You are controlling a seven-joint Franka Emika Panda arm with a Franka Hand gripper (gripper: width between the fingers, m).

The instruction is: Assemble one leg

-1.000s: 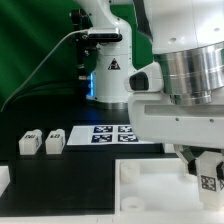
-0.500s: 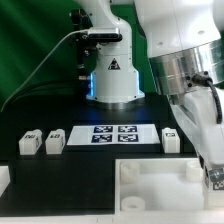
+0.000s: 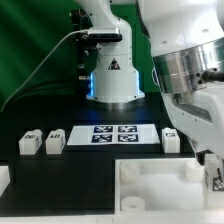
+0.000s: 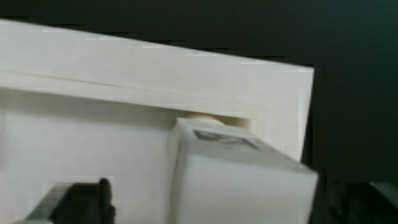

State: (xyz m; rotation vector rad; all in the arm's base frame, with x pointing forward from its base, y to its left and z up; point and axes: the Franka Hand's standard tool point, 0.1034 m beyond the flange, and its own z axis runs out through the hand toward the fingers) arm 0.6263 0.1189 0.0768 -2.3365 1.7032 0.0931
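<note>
My gripper point(image 3: 212, 180) is at the exterior view's lower right, open around a small white leg point(image 3: 213, 181) with a tag sticker. The leg is at the right near corner of the large white tray point(image 3: 150, 188). In the wrist view the leg point(image 4: 240, 175) lies between my dark fingers point(image 4: 80, 205), its end at the tray's corner point(image 4: 267, 95). I cannot tell whether it touches the tray. Two more legs point(image 3: 29, 142) point(image 3: 54, 141) lie at the left. Another leg point(image 3: 171, 139) stands right of the marker board point(image 3: 115, 134).
The robot's base point(image 3: 112, 75) stands behind the marker board, with a cable arching to its left. A white piece point(image 3: 4, 180) shows at the lower left edge. My arm's large wrist point(image 3: 195, 70) fills the upper right.
My arm has swung toward the exterior view's right and turned, uncovering the leg beside the marker board. The leg between my fingers has shifted slightly right and down at the tray's corner.
</note>
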